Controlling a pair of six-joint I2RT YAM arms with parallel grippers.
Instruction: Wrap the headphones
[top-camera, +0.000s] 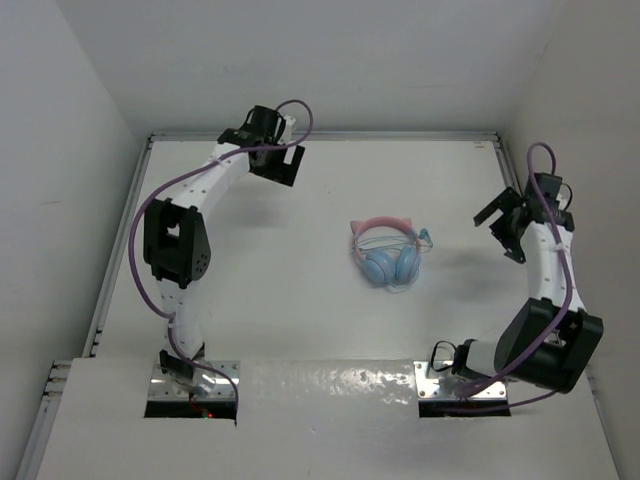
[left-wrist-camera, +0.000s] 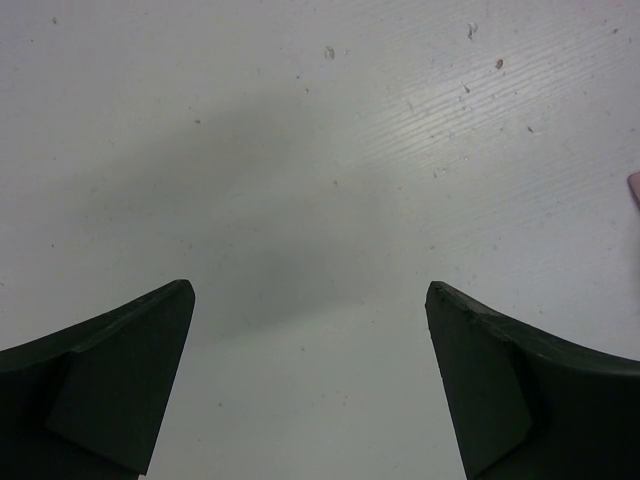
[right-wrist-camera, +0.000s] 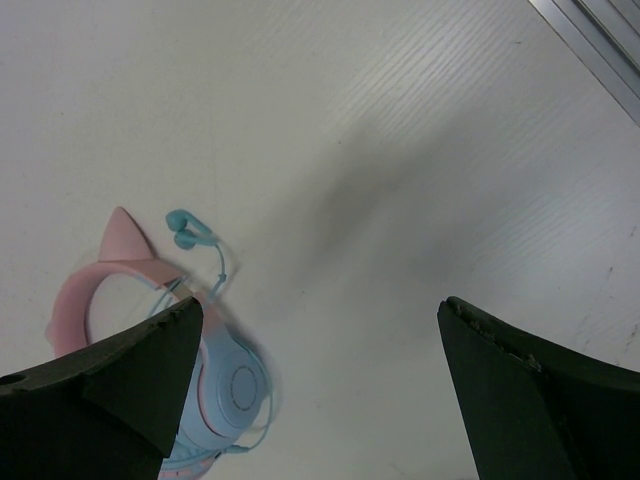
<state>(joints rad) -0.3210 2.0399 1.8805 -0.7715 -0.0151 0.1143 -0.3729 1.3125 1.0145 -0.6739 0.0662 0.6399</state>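
- At table centre, a shade toward three o'clock, lie the cat-ear headphones (top-camera: 386, 252); pink band, blue cups folded in together, two pointed ears on the band; one pair, no more.
- The cable (right-wrist-camera: 218, 262) loops across the band and round the cups, and its teal earbuds poke out at the headphones' two o'clock in the top view; that reads as a cord already gathered onto the set, though how tight the turns sit is too fine to tell.
- Two arms, both well apart from the headphones; left gripper (left-wrist-camera: 310, 380) up at eleven o'clock over the bare white table (top-camera: 300, 300), fingers spread wide, nothing between them.
- Right gripper (right-wrist-camera: 320, 385) out at three o'clock, fingers likewise spread and carrying nothing; its camera catches the headphones at its own eight o'clock; a stand-off pose, I'd judge, keeping both arms off the cord.
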